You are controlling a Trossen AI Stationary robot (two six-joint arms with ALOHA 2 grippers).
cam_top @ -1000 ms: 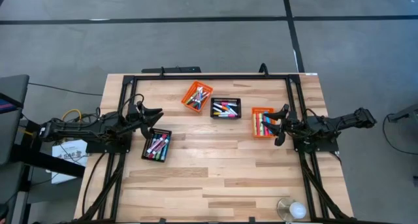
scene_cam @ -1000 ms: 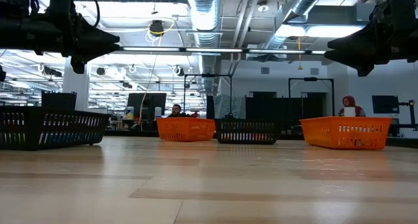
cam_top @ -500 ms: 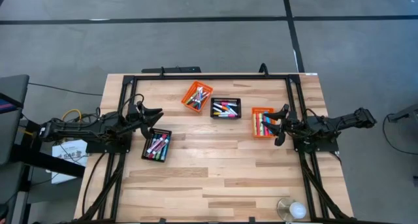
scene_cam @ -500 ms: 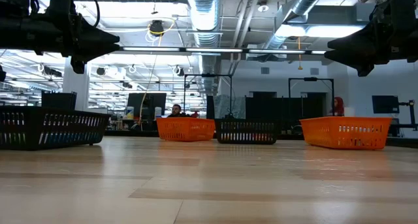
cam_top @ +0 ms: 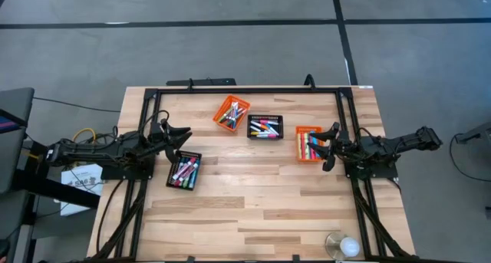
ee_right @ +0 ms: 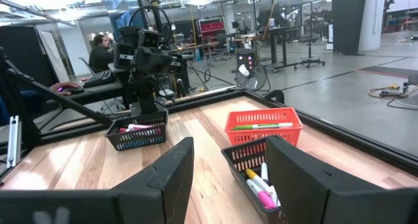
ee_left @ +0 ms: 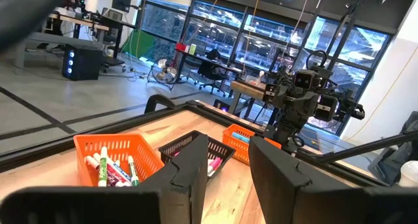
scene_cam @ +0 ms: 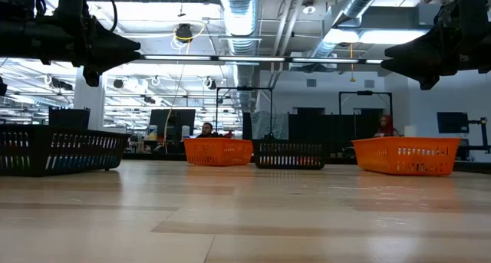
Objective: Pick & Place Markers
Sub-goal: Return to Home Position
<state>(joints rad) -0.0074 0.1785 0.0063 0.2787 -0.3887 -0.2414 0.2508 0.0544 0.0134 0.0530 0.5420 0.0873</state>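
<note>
The sorting looks complete, and the step in hand is, by my judgement, the return to rest. Every one of the short capped markers in mixed colours (cam_top: 184,171) that shows lies inside 1 of 4 small perforated baskets, and none shows loose on the pale wooden surface (cam_top: 253,202). The left gripper (cam_top: 182,136) hangs raised at the left side, just beside the black basket on the left (cam_top: 173,179). Its fingers (ee_left: 186,178) stand a little apart with nothing between them. The right gripper (cam_top: 328,146) hangs raised at the right side, over the edge of the orange basket on the right (cam_top: 298,140). Its fingers (ee_right: 166,175) are set wider, and they too are empty. The next move probably calls for little: both arms should settle into their parked pose while staying above the basket rims, the right one especially. The orange basket at the rear (ee_left: 151,164) holds several white-bodied markers with green and red caps, with 1 green marker lying across the top. The black basket in the middle (ee_right: 243,160) holds yellow, pink and white ones. The left black basket shows pink and blue, and the right orange one pink and light blue.
</note>
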